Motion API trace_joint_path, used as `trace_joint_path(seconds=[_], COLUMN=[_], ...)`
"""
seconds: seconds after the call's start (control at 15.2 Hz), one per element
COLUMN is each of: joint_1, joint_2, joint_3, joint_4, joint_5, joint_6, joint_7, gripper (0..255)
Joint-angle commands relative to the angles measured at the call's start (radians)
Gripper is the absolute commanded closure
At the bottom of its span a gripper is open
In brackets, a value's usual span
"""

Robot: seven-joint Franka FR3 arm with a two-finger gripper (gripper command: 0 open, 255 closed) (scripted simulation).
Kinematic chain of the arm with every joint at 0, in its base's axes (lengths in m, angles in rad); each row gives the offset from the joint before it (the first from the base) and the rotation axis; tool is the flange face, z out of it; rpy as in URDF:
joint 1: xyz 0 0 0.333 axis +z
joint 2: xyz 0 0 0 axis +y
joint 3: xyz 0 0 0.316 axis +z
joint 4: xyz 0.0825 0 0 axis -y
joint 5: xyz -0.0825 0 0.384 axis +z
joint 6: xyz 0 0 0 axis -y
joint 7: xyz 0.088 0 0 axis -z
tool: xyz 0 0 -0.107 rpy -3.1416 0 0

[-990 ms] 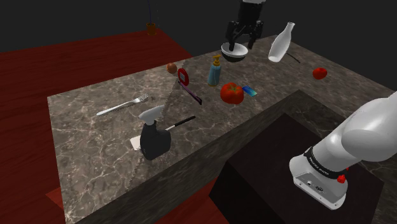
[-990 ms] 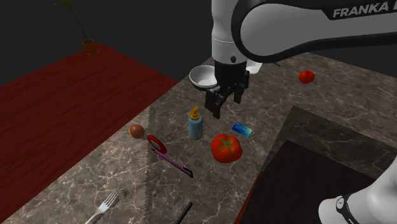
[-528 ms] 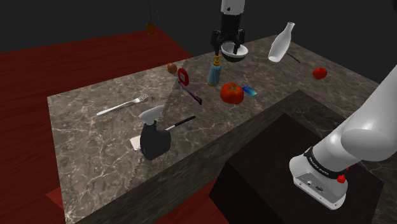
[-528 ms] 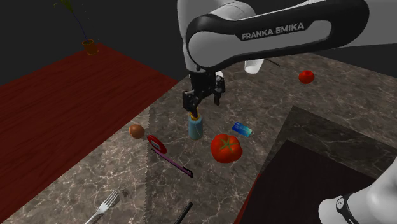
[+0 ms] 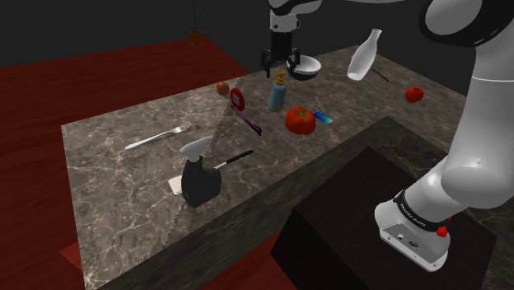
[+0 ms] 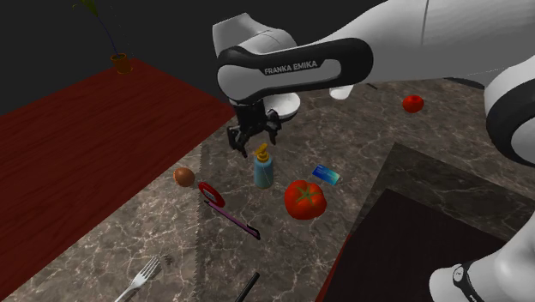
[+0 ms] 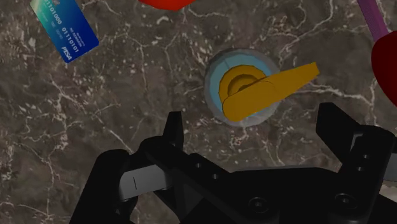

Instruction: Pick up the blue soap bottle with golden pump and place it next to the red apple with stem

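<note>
Your tool (image 5: 278, 69) hangs just above the blue soap bottle (image 5: 278, 97), its fingers spread wide and gripping nothing. In the wrist view you look straight down on the golden pump (image 7: 267, 90), in line with the gap between the fingers. The bottle stands upright on the marble desk (image 5: 123, 177), near the big red tomato (image 5: 301, 120) and a blue card (image 7: 63, 28), apart from a small brownish-red fruit (image 6: 183, 177)

spread claw (image 7: 252, 116) over soap bottle (image 7: 245, 88), blue card (image 7: 65, 30)
</note>
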Motion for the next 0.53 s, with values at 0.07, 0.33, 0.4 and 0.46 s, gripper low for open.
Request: trace_joint_path(seconds=[0.07, 0.33, 0.4, 0.46], joint_1=[0.0, 0.001, 0.001, 0.001], joint_2=[0.02, 0.019, 0.019, 0.019], joint_3=[-0.002, -0.001, -0.001, -0.001], joint_4=[-0.011, -0.066, -0.073, -0.073], joint_5=[0.0, 0.001, 0.001, 0.001], joint_6=[0.027, 0.081, 0.089, 0.089], joint_7=[0.005, 0.004, 0.004, 0.004], gripper=[0, 0, 0, 0])
